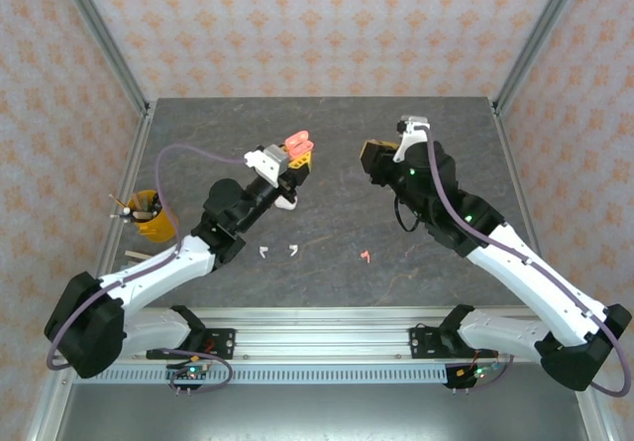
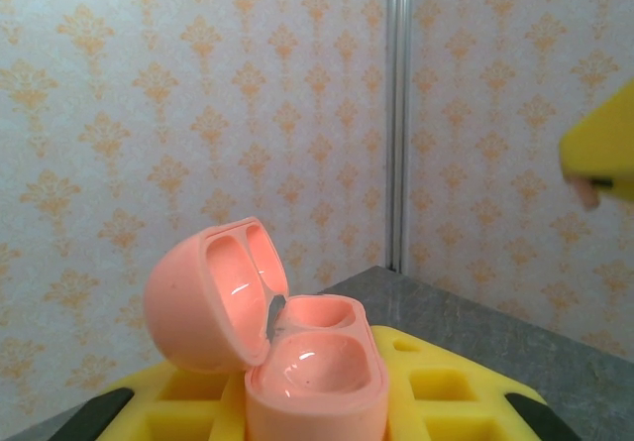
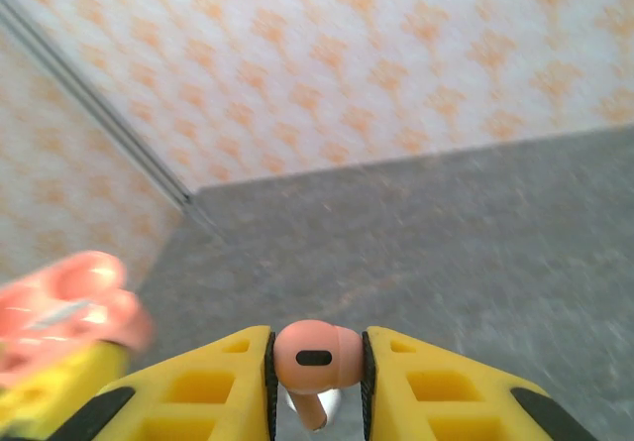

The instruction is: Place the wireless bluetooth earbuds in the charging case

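Coral earbud [image 3: 309, 350] sits in right end effector [image 3: 317, 372]; left wrist reveals open case [image 2: 302, 367].

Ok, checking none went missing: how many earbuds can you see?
4. One white earbud and a second white earbud lie on the table, a coral earbud lies to their right, and a held coral earbud is pinched in the right gripper.

Pink charging case [image 3: 61, 314] is showing blurred in the right wrist view, the left edge cropping it
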You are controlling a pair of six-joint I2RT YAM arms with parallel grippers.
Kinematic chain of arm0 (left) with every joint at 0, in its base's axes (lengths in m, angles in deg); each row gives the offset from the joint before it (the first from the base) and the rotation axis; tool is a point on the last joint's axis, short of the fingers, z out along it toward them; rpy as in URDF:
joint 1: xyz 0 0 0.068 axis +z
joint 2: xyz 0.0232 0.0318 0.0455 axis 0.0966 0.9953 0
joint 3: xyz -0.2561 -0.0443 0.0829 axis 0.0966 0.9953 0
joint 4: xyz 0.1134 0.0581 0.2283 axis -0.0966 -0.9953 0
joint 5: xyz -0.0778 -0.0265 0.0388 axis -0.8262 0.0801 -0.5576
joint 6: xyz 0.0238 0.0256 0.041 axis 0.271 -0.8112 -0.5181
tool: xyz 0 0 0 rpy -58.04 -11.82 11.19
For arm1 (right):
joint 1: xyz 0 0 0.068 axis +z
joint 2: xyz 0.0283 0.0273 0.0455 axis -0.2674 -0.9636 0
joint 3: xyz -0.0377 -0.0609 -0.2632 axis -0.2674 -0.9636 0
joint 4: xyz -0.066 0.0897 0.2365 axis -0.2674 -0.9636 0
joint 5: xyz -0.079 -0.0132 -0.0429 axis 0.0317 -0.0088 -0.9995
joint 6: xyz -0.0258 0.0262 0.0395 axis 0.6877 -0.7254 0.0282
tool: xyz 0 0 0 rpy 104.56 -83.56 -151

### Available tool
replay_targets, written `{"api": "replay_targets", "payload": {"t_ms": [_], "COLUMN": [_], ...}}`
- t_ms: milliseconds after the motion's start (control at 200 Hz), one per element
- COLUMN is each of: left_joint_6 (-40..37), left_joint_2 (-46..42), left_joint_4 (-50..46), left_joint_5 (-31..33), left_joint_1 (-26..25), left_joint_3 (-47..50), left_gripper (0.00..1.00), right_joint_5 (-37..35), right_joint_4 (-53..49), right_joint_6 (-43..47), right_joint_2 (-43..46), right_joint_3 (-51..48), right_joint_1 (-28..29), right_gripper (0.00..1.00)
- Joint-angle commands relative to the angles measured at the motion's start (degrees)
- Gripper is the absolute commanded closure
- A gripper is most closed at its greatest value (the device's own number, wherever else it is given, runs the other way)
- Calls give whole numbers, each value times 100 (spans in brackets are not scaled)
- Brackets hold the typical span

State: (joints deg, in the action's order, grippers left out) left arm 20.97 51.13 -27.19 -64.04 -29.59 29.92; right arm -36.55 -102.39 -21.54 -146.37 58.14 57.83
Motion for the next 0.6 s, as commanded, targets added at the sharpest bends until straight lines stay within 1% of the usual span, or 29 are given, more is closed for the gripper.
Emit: {"api": "replay_targets", "payload": {"t_ms": [0,250,405,591], "left_joint_6": [90,159,343,476], "left_joint_2": [191,594,750,866], "left_joint_4": [284,509,794,952], "left_joint_5": [-166,-75,94,115], "left_joint_1": [-118,-264,-275,-301], "left_joint_3": [-334,-678,-777,-867], "left_gripper": [100,100,100,100], "right_joint_5": [482,1330,1618,1876], "right_joint_4": [462,1149,1555,1910], "right_joint_6": [361,121,-185,-471], "right_joint_2": [-31,-392,-566,-678], "right_joint_3": [312,609,546,446], "right_joint_1": [-14,-14,-14,-14], "right_gripper": [72,73,73,74]}}
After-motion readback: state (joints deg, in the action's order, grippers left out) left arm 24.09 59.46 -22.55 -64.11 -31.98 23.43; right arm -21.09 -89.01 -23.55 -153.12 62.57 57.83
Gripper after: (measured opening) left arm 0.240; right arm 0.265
